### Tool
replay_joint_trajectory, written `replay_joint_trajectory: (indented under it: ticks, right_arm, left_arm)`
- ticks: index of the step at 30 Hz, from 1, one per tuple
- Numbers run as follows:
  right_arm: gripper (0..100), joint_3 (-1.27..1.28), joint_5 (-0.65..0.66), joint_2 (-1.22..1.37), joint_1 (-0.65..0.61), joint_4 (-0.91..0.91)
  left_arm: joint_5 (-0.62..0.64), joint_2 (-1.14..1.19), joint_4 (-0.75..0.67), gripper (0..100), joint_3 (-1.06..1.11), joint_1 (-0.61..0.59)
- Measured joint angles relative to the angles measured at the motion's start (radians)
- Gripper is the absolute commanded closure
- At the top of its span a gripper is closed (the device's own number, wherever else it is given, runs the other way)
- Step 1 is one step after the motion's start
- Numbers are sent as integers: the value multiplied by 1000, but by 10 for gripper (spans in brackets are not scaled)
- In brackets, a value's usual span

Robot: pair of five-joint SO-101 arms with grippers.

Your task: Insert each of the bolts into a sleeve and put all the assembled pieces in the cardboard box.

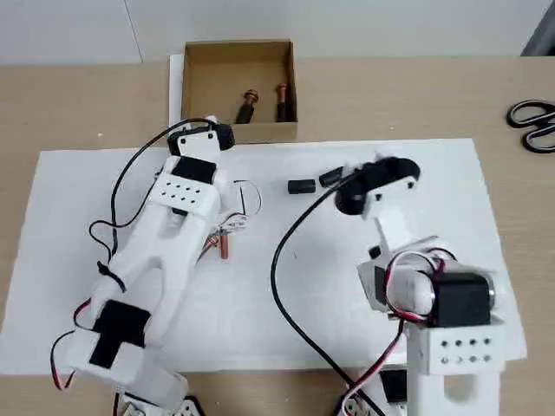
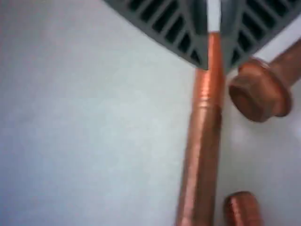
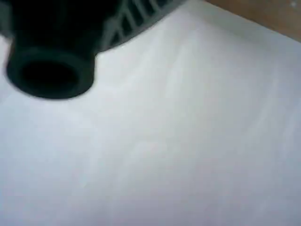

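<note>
Copper bolt [image 2: 202,155] in ribbed left pincer [image 2: 214,59], black tubular sleeve [image 3: 49,75]

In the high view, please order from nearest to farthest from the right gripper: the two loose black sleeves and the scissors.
1. The nearer sleeve, just beside the right gripper.
2. The second sleeve, a little farther toward the view's left.
3. The scissors, far off at the view's right edge.

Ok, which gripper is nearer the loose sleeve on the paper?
Right. The right gripper, holding a second sleeve, is close beside the loose sleeve; the left gripper, shut on a bolt, is farther off on its other side.
</note>
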Motion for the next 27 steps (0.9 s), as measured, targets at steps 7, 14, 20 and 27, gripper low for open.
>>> replay_joint_trajectory:
  ticks: [7,14,20,27]
  right_arm:
    - [995,6,25,-31,14,0]
    - [995,6,25,-31,14,0]
    - [995,6,25,-31,18,0]
    - [995,6,26,-31,17,0]
  left_arm:
    - [-12,77,-3,993,-86,-5]
    - [-12,206,-5,993,-204,-5]
    - [-14,292,-5,993,-278,-3]
    - [-43,313,5,993,-293,-15]
